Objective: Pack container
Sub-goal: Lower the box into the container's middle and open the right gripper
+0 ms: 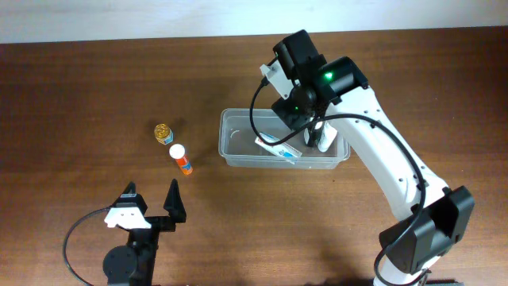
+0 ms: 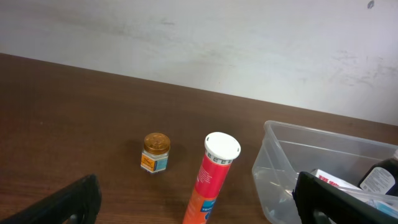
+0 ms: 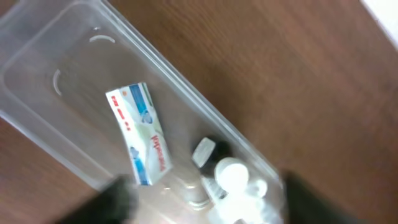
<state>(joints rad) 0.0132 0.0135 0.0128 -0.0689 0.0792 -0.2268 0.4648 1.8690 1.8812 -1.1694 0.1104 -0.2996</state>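
A small jar [image 1: 163,133] with a gold lid stood upright on the brown wooden counter [image 1: 79,95]. Near it stood an orange tube [image 1: 180,158] with a white cap, apart from the jar. A white box [image 3: 140,134] printed blue and red lay flat, with white-capped bottles [image 3: 231,174] just beside it.
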